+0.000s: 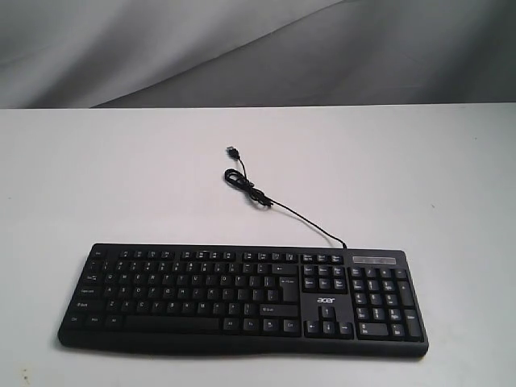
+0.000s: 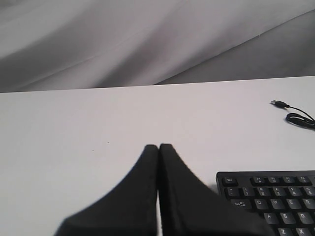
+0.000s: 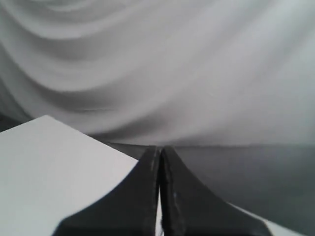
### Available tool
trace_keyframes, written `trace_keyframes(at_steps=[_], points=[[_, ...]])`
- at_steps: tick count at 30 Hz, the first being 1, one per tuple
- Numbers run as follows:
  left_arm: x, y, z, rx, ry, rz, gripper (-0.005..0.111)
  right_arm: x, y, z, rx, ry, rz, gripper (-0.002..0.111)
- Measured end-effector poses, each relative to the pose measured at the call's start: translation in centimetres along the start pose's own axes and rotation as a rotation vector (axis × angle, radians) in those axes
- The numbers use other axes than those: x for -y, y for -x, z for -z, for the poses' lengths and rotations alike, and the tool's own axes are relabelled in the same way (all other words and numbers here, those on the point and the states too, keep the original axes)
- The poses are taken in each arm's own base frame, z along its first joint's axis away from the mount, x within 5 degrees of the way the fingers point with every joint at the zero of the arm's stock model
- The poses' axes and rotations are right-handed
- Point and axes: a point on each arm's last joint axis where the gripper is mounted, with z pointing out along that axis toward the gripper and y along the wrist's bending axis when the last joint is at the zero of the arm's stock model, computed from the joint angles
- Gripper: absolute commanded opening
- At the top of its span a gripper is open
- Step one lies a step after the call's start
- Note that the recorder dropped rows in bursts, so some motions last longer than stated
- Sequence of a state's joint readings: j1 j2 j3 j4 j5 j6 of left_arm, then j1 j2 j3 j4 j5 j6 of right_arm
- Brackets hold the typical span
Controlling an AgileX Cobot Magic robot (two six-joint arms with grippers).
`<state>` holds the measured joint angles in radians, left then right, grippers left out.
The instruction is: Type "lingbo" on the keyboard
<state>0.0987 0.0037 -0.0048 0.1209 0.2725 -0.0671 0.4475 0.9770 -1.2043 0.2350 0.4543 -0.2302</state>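
The black keyboard lies along the near edge of the white table, its white "acer" logo beside the number pad. Its thin cable runs back to a small coil and a loose USB plug. Neither arm shows in the exterior view. In the left wrist view my left gripper is shut and empty above bare table, with the keyboard's Esc corner off to one side. My right gripper is shut too, holding nothing, over a table corner, and no keyboard shows in its view.
The white table stretches back to a grey draped cloth backdrop. In the left wrist view the cable coil and plug lie beyond the keyboard. The right wrist view shows the table's edge with dark floor beyond.
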Motion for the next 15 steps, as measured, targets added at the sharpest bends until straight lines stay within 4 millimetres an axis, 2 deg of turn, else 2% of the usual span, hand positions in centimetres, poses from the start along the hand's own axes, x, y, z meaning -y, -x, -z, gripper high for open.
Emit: trace_keyframes(at_steps=[2, 7, 12, 15], points=[[0.0, 0.0, 0.0, 0.000, 0.000, 0.000, 0.001, 1.9, -2.0, 0.4, -0.024, -0.107, -0.098, 0.000], [0.0, 0.0, 0.0, 0.000, 0.000, 0.000, 0.001, 4.9, -9.4, 2.6, -0.040, -0.338, -0.200, 0.000], [0.0, 0.0, 0.0, 0.000, 0.000, 0.000, 0.001, 5.5, -18.0, 5.9, 0.007, -0.520, -0.228, 0.000], [0.0, 0.0, 0.0, 0.000, 0.000, 0.000, 0.001, 4.8, -21.7, 7.6, 0.082, -0.577, -0.222, 0.000]])
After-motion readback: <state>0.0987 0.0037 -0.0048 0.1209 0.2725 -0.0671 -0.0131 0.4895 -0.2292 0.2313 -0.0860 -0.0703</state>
